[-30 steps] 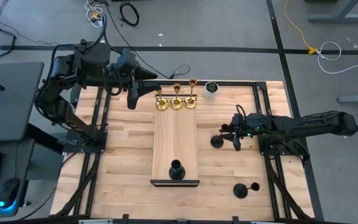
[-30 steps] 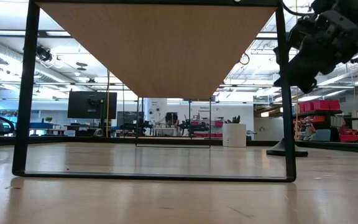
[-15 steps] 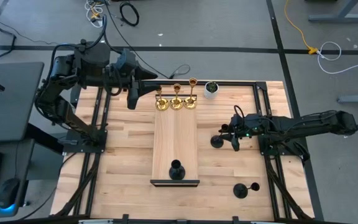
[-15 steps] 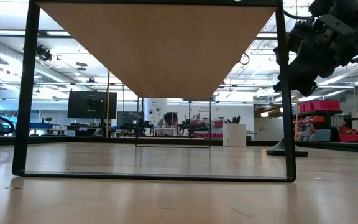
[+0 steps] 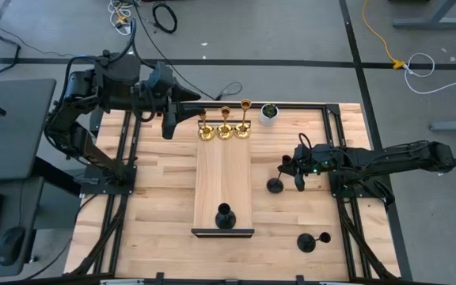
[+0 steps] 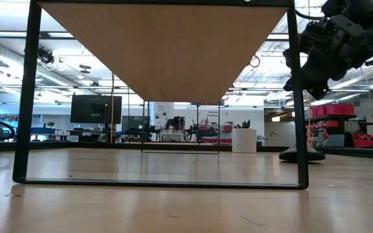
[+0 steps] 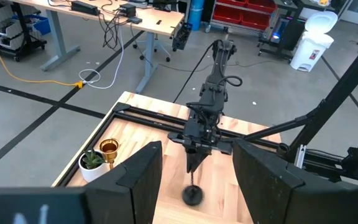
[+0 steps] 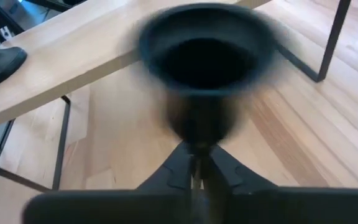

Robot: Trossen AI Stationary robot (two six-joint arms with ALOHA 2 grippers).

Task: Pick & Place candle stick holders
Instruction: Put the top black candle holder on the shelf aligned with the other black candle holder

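A pale butcher-block table (image 5: 157, 190) carried a raised wooden shelf (image 5: 223, 186) at its centre. At ten o'clock the left gripper (image 5: 167, 125) hung idle off the shelf's far corner, its fingers spread and holding nothing. Three shiny gold holders (image 5: 225, 129) lined the shelf's twelve-o'clock end; a matte black holder (image 5: 225, 215) stood at six. At three o'clock the right gripper (image 5: 298, 179) pinched the thin stem of another black holder (image 5: 275, 185), blurred in its wrist view. A third lay at five o'clock (image 5: 313, 240).

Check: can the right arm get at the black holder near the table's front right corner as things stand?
Probably not yet. The right gripper is shut on another black holder. The corner holder has bare table around it, so access looks free once the gripper lets go.
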